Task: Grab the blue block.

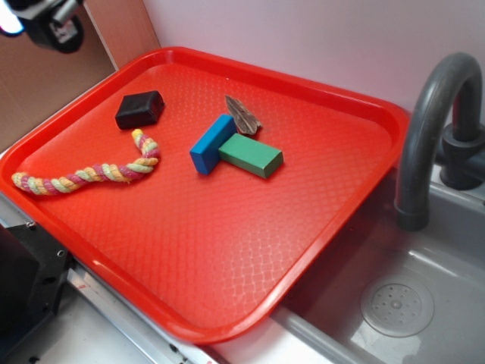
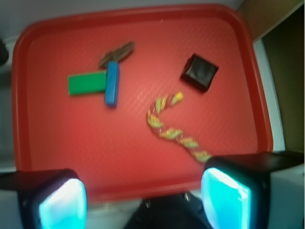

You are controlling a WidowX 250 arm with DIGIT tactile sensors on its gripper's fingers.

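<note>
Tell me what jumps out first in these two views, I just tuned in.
A big red tray fills both views, beside a grey sink with a faucet. Mid-tray, the blue block and green block touch in a T, with a brown piece at the blue block's far end. Left of them lie a rope and a black block; the gripper hangs above the tray's edge, jaws open.

place: toy kitchen setup | cues: grey faucet (image 1: 439,114), sink basin (image 1: 424,296) with drain (image 1: 396,305) beside red tray (image 1: 356,220) | backdrop: plain wall (image 1: 318,38)
</note>
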